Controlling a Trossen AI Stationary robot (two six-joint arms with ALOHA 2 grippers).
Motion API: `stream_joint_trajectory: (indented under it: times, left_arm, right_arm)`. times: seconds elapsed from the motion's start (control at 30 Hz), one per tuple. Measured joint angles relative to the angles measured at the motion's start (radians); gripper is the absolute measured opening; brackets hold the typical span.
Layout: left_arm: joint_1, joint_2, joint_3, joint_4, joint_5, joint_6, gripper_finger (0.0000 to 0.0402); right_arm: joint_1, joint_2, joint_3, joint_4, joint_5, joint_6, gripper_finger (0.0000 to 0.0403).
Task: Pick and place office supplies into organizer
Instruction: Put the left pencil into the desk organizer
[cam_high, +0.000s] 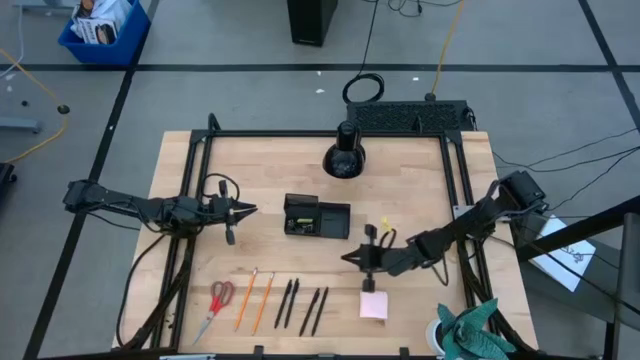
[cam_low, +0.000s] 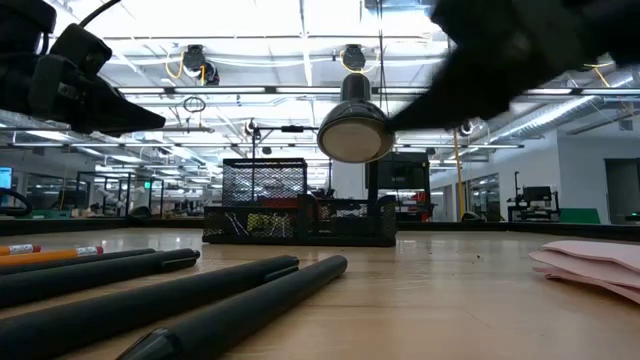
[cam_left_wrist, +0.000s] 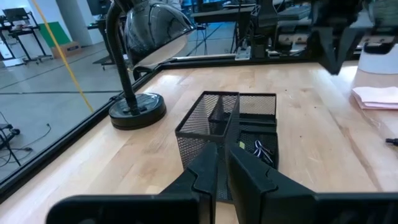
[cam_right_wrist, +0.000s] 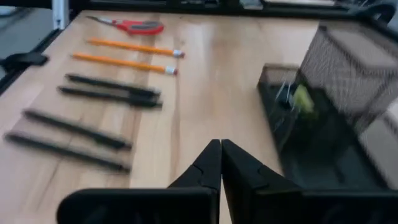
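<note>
The thin black pens (cam_high: 303, 305) near the tabletop's front edge look light, stiff, roll-prone; grip one mid-barrel. The right gripper (cam_high: 352, 257), empty, has its fingers pressed together just beside the organizer (cam_high: 317, 216).

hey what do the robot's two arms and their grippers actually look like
Both arms are dark, nearly black, built of slim jointed segments with thin black cables looping along them. The left gripper ends in two flat, matte black fingers tapering to a narrow wedge; the right gripper has the same pointed black pair. Each wrist carries a blocky black housing. A small yellow tag is visible on the cable by the right wrist.
</note>
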Motion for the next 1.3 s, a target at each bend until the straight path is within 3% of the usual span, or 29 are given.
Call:
stream_joint_trajectory:
  times: [0.27,0.43,0.87,1.1,1.3]
  left_arm:
    - [0.0,0.0,0.0,-0.01,-0.037,0.021,0.0042]
    - [0.0,0.0,0.0,-0.01,-0.037,0.025,0.0042]
    - [0.0,0.0,0.0,-0.01,-0.036,0.004,0.0042]
    - [0.0,0.0,0.0,-0.01,-0.036,0.004,0.0042]
    - [0.0,0.0,0.0,-0.01,-0.036,-0.002,0.0042]
  right_arm:
    - [-0.001,0.0,-0.274,0.488,-0.004,0.002,0.0002]
    - [-0.002,0.001,-0.319,0.544,-0.078,-0.002,0.0002]
    - [0.0,0.001,-0.327,0.588,-0.109,-0.077,0.0001]
    - [-0.007,0.001,-0.46,0.847,-0.086,-0.095,0.0001]
    - [-0.102,-0.072,-0.54,0.848,-0.122,-0.061,0.0001]
